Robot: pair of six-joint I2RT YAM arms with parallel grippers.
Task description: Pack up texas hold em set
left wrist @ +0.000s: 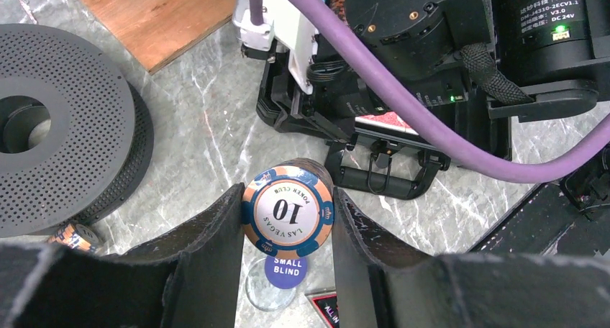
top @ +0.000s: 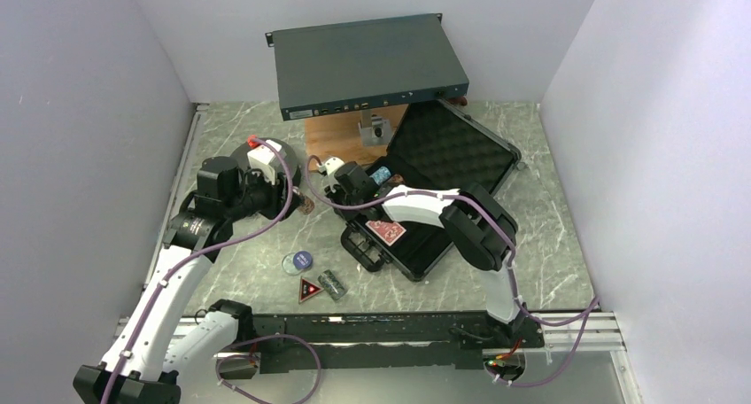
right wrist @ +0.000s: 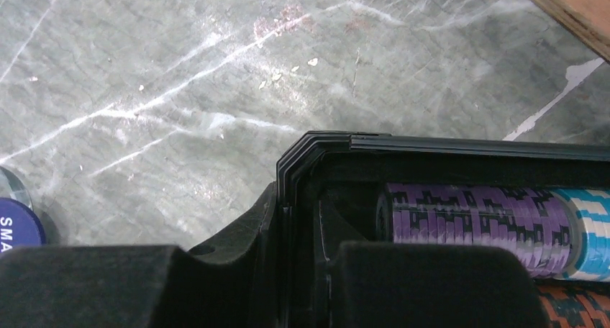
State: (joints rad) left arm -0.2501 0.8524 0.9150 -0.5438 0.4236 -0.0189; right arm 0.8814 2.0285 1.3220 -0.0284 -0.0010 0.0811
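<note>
The black case lies open mid-table, its foam lid leaning back and a red-backed card deck in the tray. My left gripper is shut on a roll of orange-and-blue poker chips, held above the marble just left of the case handle. My right gripper straddles the case wall at a corner, one finger outside and one inside, closed on it. Purple chips lie in the tray beside it. On the table are a blue button, a red-black triangle and a chip roll.
A large grey electronics box stands at the back over a wooden board. A dark perforated spool lies left of my left gripper, with another chip roll at its edge. White walls close in on both sides.
</note>
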